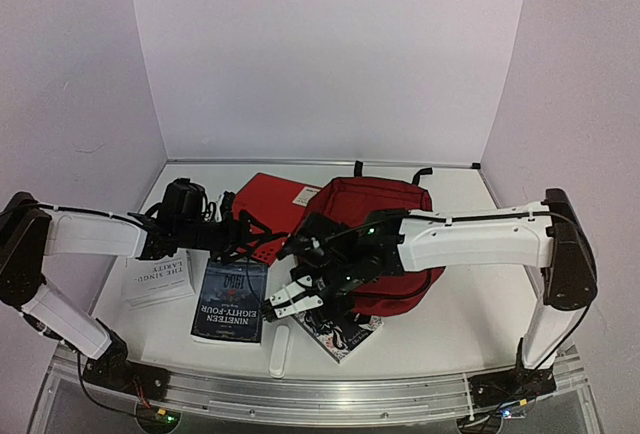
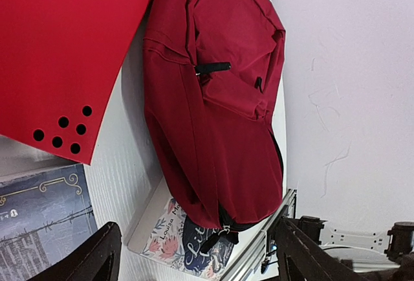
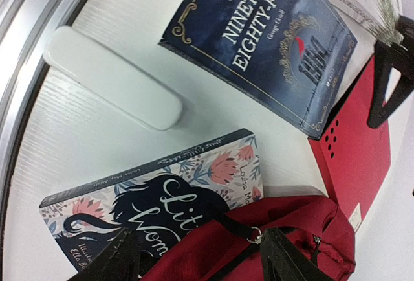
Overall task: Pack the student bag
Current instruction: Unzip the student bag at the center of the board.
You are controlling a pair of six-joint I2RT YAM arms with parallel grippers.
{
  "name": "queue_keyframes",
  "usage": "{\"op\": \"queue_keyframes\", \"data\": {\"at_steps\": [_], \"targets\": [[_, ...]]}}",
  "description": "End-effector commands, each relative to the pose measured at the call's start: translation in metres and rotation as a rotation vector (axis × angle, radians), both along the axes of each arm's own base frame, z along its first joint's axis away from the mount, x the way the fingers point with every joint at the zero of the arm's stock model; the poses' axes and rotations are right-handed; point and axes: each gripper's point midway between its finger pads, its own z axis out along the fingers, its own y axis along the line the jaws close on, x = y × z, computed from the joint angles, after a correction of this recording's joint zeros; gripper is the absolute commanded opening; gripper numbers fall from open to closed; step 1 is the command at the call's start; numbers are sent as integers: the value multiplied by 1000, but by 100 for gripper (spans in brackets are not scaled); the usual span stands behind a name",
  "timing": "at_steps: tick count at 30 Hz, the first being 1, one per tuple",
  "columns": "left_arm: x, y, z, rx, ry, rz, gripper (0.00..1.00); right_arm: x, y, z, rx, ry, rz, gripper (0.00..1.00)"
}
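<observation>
The student bag (image 1: 385, 216) lay right of centre on the table (image 1: 460, 326), its 6 o'clock edge atop a floral book (image 3: 162, 184), with a red folder (image 1: 268, 204) at its 9 o'clock. The right gripper (image 3: 199, 232) straddled the bag's zipper corner with its jaws spread. The left gripper (image 2: 199, 226) hung released and empty.

White table (image 1: 455, 319), finely ribbed on top. Toward the back, a dark red student bag (image 1: 385, 204) lying flat, near end resting over a corner of a floral-covered book (image 1: 345, 336). Just left of the bag, a flat red folder (image 1: 268, 202) with punched holes. Nearer the front, a dark blue Nineteen Eighty-Four paperback (image 1: 231, 302), with a white book (image 1: 158, 279) at its left. Between paperback and floral book, a white oblong case (image 1: 279, 351).
</observation>
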Motion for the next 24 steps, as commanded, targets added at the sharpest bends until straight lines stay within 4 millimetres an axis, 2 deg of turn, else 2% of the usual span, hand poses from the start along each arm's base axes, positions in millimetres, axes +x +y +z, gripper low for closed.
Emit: {"op": "queue_keyframes", "data": {"at_steps": [1, 7, 16, 20, 24], "targets": [[6, -4, 23, -60, -42, 0, 83, 5, -6, -13, -96, -142, 94, 63], [4, -4, 26, -80, -41, 1, 82, 3, -3, -32, -146, -234, 174, 59], [0, 2, 34, -79, -64, 18, 83, 31, 2, -63, -193, -454, 243, 56], [-2, 4, 32, -78, -59, 20, 83, 45, 8, -68, -185, -571, 242, 54], [-3, 5, 30, -74, -57, 19, 83, 51, 10, -65, -182, -609, 232, 52]]}}
